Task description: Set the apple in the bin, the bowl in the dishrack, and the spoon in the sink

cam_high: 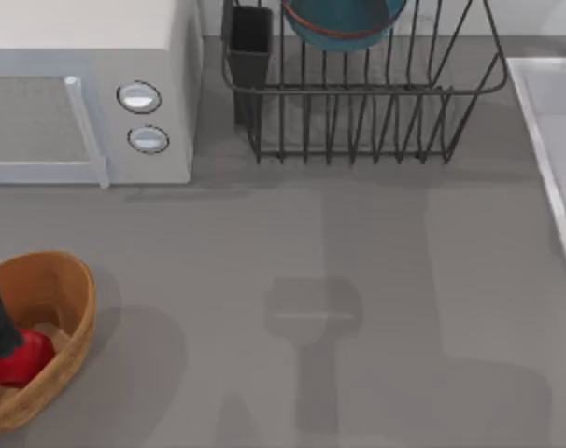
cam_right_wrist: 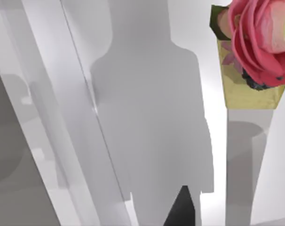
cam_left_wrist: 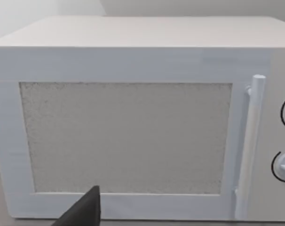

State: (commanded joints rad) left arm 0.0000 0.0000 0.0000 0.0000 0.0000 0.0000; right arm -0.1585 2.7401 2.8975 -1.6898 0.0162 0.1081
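Now, step in hand: judged from how things lie, the spoon's trip to the sink; no spoon can be made out, so whether it already lies in the basin cannot be told.
Landmark: the dishrack, at the far middle of the table.
Apple: the apple lies inside the bin, well to the near left of the dishrack, so that part looks done.
Bowl: the bowl sits inside the dishrack, behind its front bars; that part looks done too.
Sink: just right of the dishrack, its pale raised rim running along the table's right edge.
Left arm: a dark part of it hangs over the bin's left rim, beside the apple; the left hand shows as one dark finger tip in front of the microwave, which stands left of the dishrack; apart or together, I cannot tell.
Right arm: the right hand shows one dark tip over pale sink surfaces, with a potted pink flower beyond; its state I cannot tell.
Doing it well: stay low over the basin, clear of the rim, and let go only inside it.
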